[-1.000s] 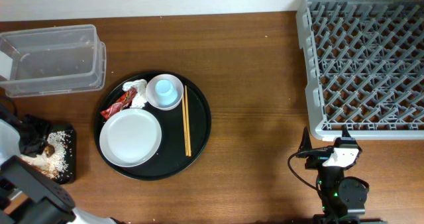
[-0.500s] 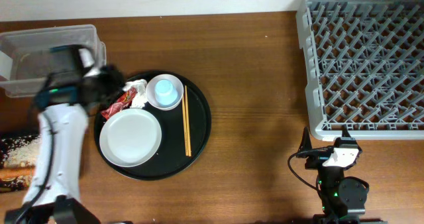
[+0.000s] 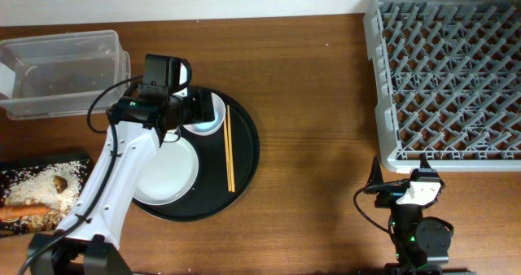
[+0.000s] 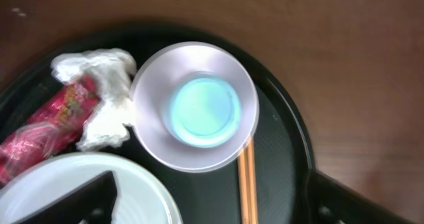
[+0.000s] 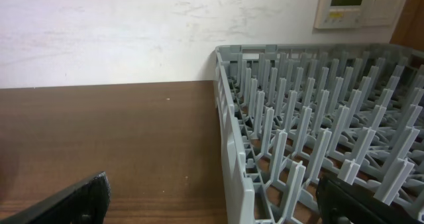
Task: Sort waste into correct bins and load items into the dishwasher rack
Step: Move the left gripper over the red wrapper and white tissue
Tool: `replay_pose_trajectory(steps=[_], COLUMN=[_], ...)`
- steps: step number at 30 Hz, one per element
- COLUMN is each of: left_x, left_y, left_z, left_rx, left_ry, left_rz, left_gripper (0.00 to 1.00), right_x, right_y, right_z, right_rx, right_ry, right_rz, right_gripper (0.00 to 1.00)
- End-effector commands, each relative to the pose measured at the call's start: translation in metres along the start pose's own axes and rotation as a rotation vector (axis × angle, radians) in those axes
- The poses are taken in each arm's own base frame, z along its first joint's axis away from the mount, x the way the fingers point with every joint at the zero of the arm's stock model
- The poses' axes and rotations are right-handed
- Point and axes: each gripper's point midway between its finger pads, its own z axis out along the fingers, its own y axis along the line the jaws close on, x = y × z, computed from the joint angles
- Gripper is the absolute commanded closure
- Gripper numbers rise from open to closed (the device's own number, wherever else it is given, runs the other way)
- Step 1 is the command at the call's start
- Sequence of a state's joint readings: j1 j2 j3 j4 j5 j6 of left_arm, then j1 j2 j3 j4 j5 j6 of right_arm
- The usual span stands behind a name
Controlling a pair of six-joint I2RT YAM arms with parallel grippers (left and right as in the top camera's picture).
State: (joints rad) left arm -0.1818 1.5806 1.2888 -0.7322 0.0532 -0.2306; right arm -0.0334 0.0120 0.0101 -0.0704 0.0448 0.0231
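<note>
My left gripper (image 3: 198, 110) is open and empty, above the round tray over the small white bowl (image 4: 154, 121) that holds the light blue cup (image 4: 202, 110). In the left wrist view its fingers (image 4: 205, 207) straddle the plate's edge and the chopsticks (image 4: 246, 184). The crumpled white tissue (image 4: 99, 85) and red snack wrapper (image 4: 43, 128) lie left of the bowl; my arm hides them from overhead. The white plate (image 3: 175, 176) and chopsticks (image 3: 229, 149) lie on the round tray. Rice scraps (image 3: 32, 189), a brown lump (image 3: 59, 181) and a carrot piece (image 3: 24, 212) lie in the flat black tray (image 3: 75, 158). My right gripper (image 3: 407, 189) is open by the grey rack (image 3: 448, 72).
The clear tub (image 3: 65, 72) stands at the back left. The large round black tray (image 3: 244, 169) sits left of centre. In the right wrist view the rack's near corner (image 5: 232, 151) lies between the open fingers (image 5: 218, 204), with the wall behind.
My left arm swung from the flat black tray at the left, past the clear tub, to above the bowl on the round tray. The right arm has not moved.
</note>
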Motion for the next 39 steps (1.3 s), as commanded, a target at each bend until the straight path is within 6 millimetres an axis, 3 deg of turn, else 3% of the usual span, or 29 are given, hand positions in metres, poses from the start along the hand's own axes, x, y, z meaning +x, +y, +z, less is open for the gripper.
replay_pose_trajectory(steps=[1,5,7,10,13,14,21,22,23,25,33,39], left_x=[0.011,0.017,0.017,0.013,0.01,0.011,0.021,0.024,0.027,0.032,0.031,0.031], left_y=[-0.025,-0.021,-0.015,0.006,0.033,0.049,0.125,0.134,0.143,0.157,0.124,0.121], left_z=[-0.003,-0.002,-0.002,-0.002,-0.004,-0.006,-0.02,-0.022,-0.024,-0.028,-0.02,-0.02], left_rx=[0.13,0.097,0.06,-0.043,-0.148,-0.196,-0.324,-0.338,-0.351,-0.364,-0.145,-0.13], left_ry=[0.058,0.078,0.075,0.054,0.039,0.042,0.069,0.071,0.074,0.084,0.126,0.13], left_rz=[0.013,0.018,0.019,0.013,-0.043,-0.089,-0.346,-0.391,-0.429,-0.486,-0.52,-0.522], left_gripper=[0.26,0.32,0.41,0.56,0.57,0.5,0.47,0.27,0.01,0.01,0.01,0.01], right_x=[0.002,0.002,0.002,0.002,0.002,0.002,0.002,0.002,0.002,0.002,0.002,0.002], right_y=[-0.004,-0.004,-0.004,-0.004,-0.004,-0.004,-0.004,-0.004,-0.004,-0.004,-0.004,-0.004], right_z=[0.0,0.0,0.0,0.0,0.0,0.0,0.0,0.0,0.0,0.0,0.0,0.0], right_rx=[0.019,0.019,0.019,0.019,0.019,0.019,0.019,0.019,0.019,0.019,0.019,0.019], right_ry=[0.004,0.004,0.004,0.004,0.004,0.004,0.004,0.004,0.004,0.004,0.004,0.004], right_rz=[0.0,0.0,0.0,0.0,0.0,0.0,0.0,0.0,0.0,0.0,0.0,0.0], right_gripper=[0.02,0.02,0.02,0.02,0.02,0.01,0.02,0.02,0.02,0.02,0.01,0.02])
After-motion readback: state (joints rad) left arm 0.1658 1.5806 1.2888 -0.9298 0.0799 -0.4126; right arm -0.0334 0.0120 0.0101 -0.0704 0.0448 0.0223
